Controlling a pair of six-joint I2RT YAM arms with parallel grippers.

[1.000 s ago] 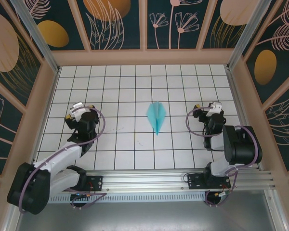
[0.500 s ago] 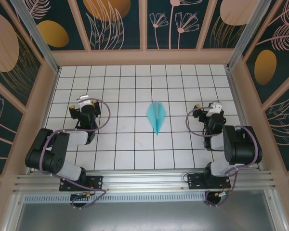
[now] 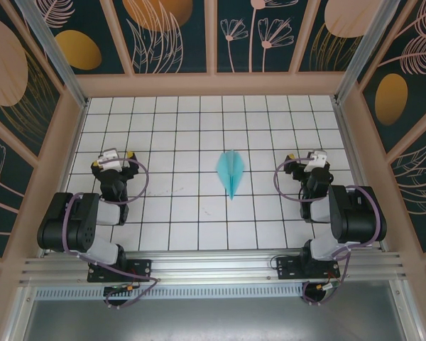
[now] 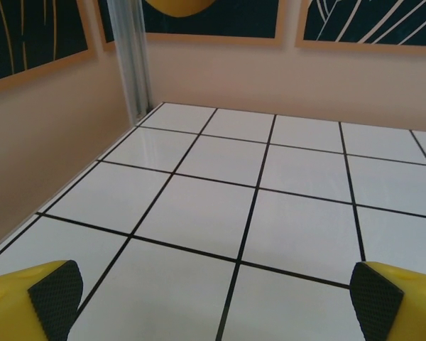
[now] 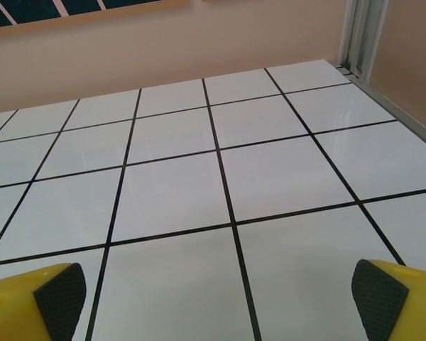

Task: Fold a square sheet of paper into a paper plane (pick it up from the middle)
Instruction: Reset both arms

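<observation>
Top external view: a white bench ruled with black grid lines, walled by panels painted with leaves. The paper plane lies flat near the middle of the bench. It is a slim, light cyan dart with a centre crease, its narrow end toward the arms' bases, and it looks fully folded. The left claw sits well to its left and the right claw well to its right; neither touches it.

Left wrist view: two yellow fingers with dark pads stand far apart at the bottom corners, with tiles showing between them. This claw is wide and holds nothing.

Right wrist view: much the same, with dark pads spread wide over the tiles and nothing held.

The plane is probably very light, thin and soft. A hard squeeze would likely crush or unfold it, and a nudge could send it sliding on the glossy tiles. Lying flat, it offers little edge to catch. The best hold is probably a gentle pinch on the centre crease at mid-length, where the layers are thickest.
</observation>
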